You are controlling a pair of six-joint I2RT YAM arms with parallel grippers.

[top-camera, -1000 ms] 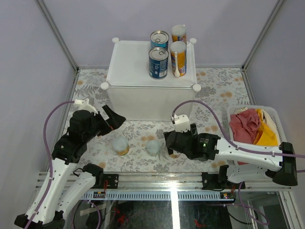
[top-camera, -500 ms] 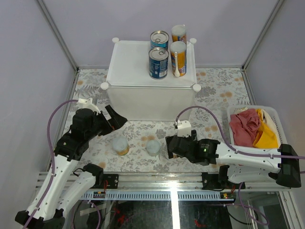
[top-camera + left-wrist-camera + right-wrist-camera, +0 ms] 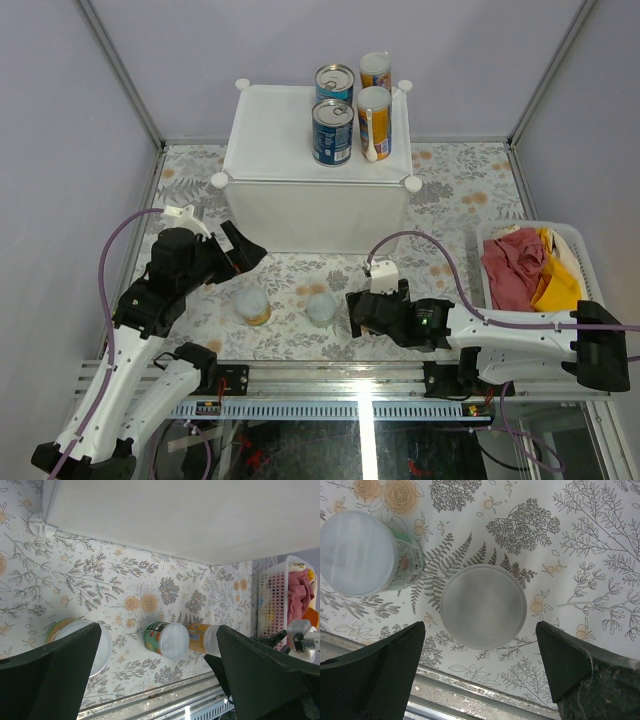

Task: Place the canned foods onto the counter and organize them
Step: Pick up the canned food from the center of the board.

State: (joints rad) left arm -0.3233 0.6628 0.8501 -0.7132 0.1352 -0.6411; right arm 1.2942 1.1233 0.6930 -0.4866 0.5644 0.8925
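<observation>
**Two cans under open fingers, four on the counter**

A short orange can (image 3: pixel 199 636) with a pale lid stands upright on the table, right under the right gripper (image 3: pixel 362 312). In the right wrist view its lid lies between the two fingers (image 3: pixel 380 675). They are spread as wide as they go, and flowered cloth shows between each finger and the lid. They touch nothing and hold nothing.

Just past the tip of one right finger stands a green-labelled can (image 3: pixel 367 555), also upright with a pale lid and near the orange one.

A third short can (image 3: pixel 252 303), with a yellow-orange side, stands farther along the same row. It is nearest the left gripper (image 3: pixel 243 252), which hangs above the table. Its fingers (image 3: pixel 55 675) are fully spread and empty. In the left wrist view, one finger partly hides this third can, while the green and orange cans show in the gap between the fingers.

Beyond both sets of fingertips stands the counter (image 3: pixel 280 150). On its top, near one far corner, are two blue-labelled tins (image 3: pixel 332 131) and two tall yellow-orange cans (image 3: pixel 373 122), all upright and close together.

Out past the right arm, a white basket (image 3: pixel 583 238) of red and yellow cloth sits on the flowered table (image 3: pixel 450 200).
</observation>
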